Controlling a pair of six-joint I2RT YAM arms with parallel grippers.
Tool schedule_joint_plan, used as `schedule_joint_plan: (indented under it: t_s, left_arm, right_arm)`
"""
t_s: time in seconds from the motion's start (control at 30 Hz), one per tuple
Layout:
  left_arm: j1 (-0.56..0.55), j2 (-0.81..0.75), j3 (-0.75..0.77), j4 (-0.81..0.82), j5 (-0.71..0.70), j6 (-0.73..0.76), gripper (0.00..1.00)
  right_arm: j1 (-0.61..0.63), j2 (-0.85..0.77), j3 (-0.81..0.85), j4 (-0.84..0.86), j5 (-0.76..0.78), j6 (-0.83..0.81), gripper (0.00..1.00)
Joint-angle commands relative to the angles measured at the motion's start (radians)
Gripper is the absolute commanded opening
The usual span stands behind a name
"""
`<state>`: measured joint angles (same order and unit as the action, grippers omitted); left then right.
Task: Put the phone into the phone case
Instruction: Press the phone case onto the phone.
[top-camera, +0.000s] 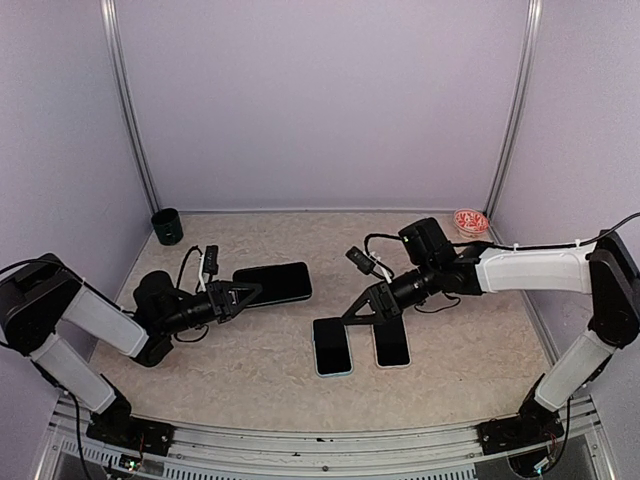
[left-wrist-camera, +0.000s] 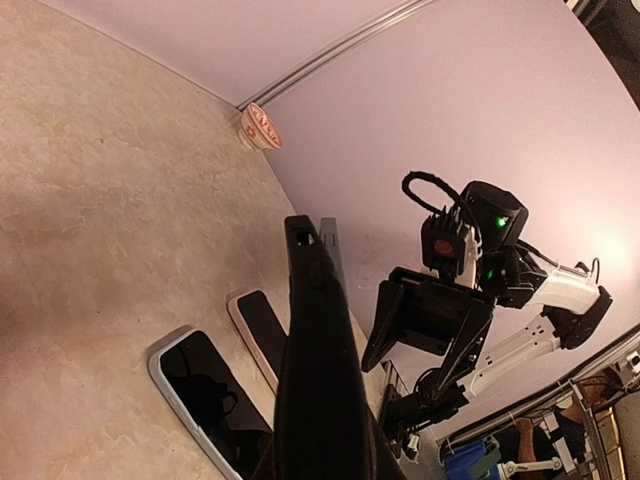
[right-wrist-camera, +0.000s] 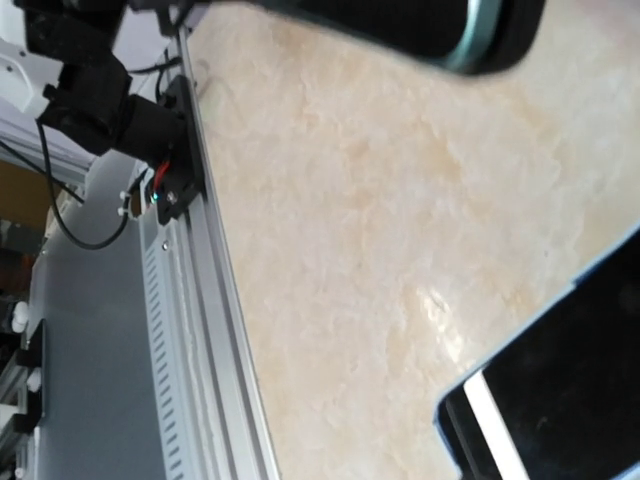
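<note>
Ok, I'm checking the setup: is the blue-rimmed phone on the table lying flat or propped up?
Flat. The blue-rimmed phone lies screen-up on the table beside a second phone; the left tool holds the black case.

White arm links, black joints, cables, right end effector; green LEDs, probably.

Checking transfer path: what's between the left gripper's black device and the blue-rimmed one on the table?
Only bare tabletop between black device and blue-rimmed one, per the top view.
</note>
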<state>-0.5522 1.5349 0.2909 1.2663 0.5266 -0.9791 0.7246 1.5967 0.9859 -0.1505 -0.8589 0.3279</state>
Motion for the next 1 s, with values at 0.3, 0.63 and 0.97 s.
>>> schedule_joint_plan:
  t_s: [0.3, 0.63, 0.97]
  left_arm:
    - [-0.118, -0.025, 0.065, 0.185, 0.169, 0.047, 0.08]
    - [-0.138, 0.04, 0.118, 0.237, 0.24, 0.012, 0.08]
    - [-0.187, 0.094, 0.159, 0.246, 0.204, 0.014, 0.08]
  right_arm:
    - [-0.001, -0.084, -0.066, 0.16, -0.068, 0.035, 0.63]
    - [-0.022, -0.152, -0.133, 0.262, -0.182, 0.059, 0.62]
    - [-0.022, -0.197, -0.239, 0.54, -0.039, 0.236, 0.61]
